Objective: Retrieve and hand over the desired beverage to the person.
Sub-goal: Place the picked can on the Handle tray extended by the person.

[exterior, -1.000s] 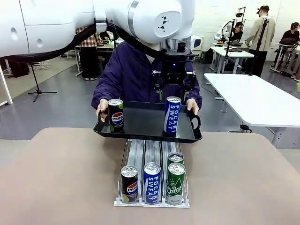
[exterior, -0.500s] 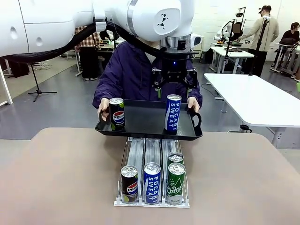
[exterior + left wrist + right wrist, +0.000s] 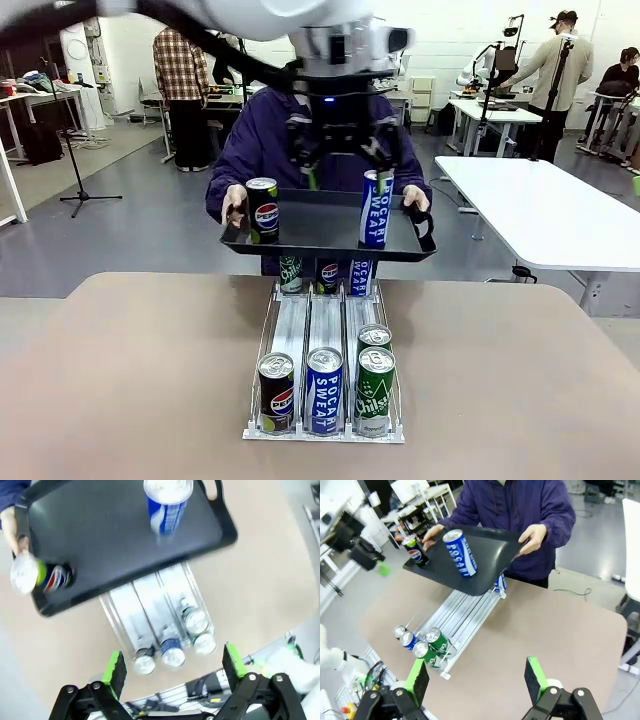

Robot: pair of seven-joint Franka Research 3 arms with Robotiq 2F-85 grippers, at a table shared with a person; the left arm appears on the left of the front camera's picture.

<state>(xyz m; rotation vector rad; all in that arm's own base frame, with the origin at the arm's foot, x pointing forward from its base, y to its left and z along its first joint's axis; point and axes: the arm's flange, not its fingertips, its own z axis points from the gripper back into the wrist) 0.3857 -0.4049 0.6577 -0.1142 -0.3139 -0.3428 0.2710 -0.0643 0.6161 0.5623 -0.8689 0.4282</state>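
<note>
The person [image 3: 270, 140] is holding the black tray [image 3: 310, 225] at upper centre; both the left pincer [image 3: 172, 667] and right pincer [image 3: 476, 677] are gaping apart, empty.

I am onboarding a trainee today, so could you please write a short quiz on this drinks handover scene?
1. True or false: the Pocari Sweat can on the black tray stands upright.
2. What holds the tray? A) the person's hands B) the left tool C) the table
3. Fill in: the other can on the tray is a ____ can.

Key: 1 true. 2 A; the left tool is open and holds nothing. 3 Pepsi.
</note>
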